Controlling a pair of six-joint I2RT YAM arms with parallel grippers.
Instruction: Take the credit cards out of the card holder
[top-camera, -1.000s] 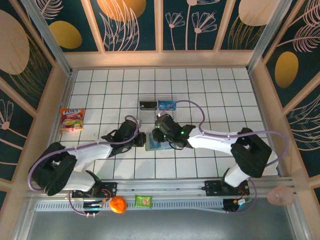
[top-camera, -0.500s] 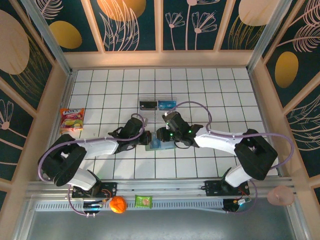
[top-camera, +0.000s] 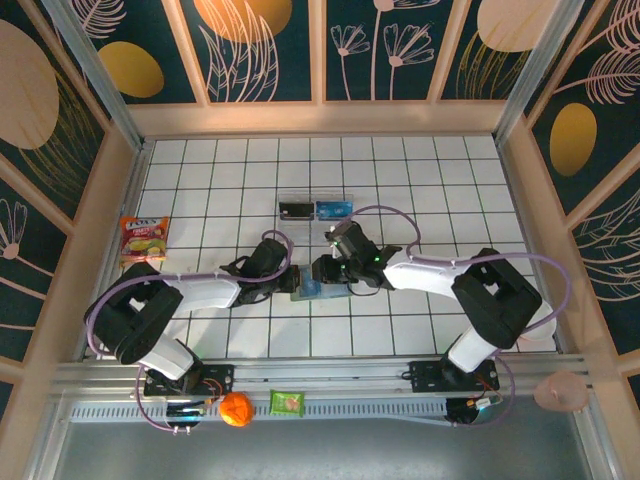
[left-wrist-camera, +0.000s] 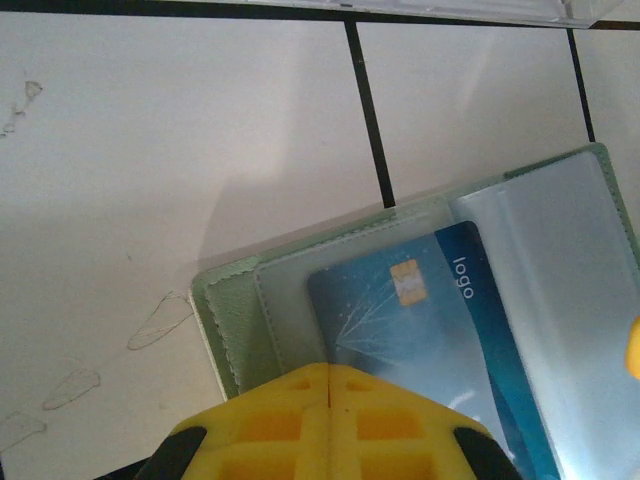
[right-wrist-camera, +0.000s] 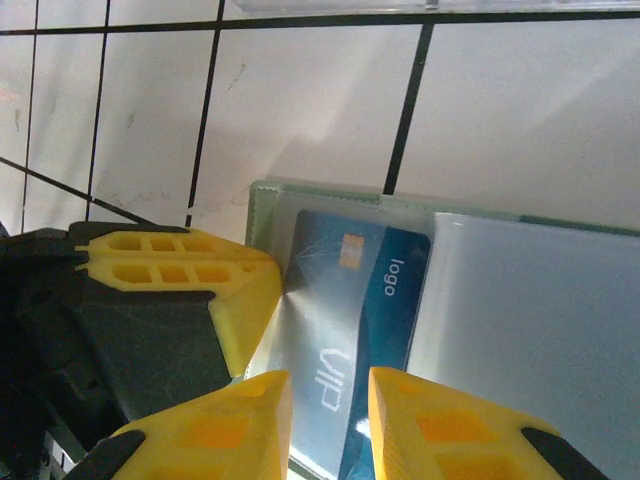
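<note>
Your card holder (top-camera: 308, 290) lies open and flat on the white tiled table (top-camera: 450, 180), between the two grippers. Up close its border (left-wrist-camera: 230, 310) is pale green with a stitched, softly grained edge and rounded corners. Inside it you see smooth, glossy translucent pockets. A blue card (left-wrist-camera: 400, 320) sits in one pocket. It is thin, rigid and rounded at the corners, with a small gold chip and pale "logo" and "VIP" lettering (right-wrist-camera: 350, 290). Pocket film covers part of it. Beside it a clear window sleeve (right-wrist-camera: 520, 330) glares white.

Your left gripper (left-wrist-camera: 328, 380) has its ribbed yellow fingers pressed together with only a seam between them. Its tip is on the holder's edge next to the card. You cannot tell whether it pinches any material. From the right wrist, one of those fingers (right-wrist-camera: 200, 270) lies along the holder's side, crowding the card's long edge.

Your right gripper (right-wrist-camera: 330, 390) hangs over the card's "VIP" end with its fingers slightly parted and the card showing in the gap.

Beyond the holder stands a clear rectangular tray (top-camera: 315, 195) holding a dark card (top-camera: 296, 211) and another blue card (top-camera: 334, 210). Far to the holder's left lies a snack packet (top-camera: 144, 238). Off the tiles, nearer the arm bases than the holder, are an orange ball (top-camera: 236, 409) and a green packet (top-camera: 287, 402).
</note>
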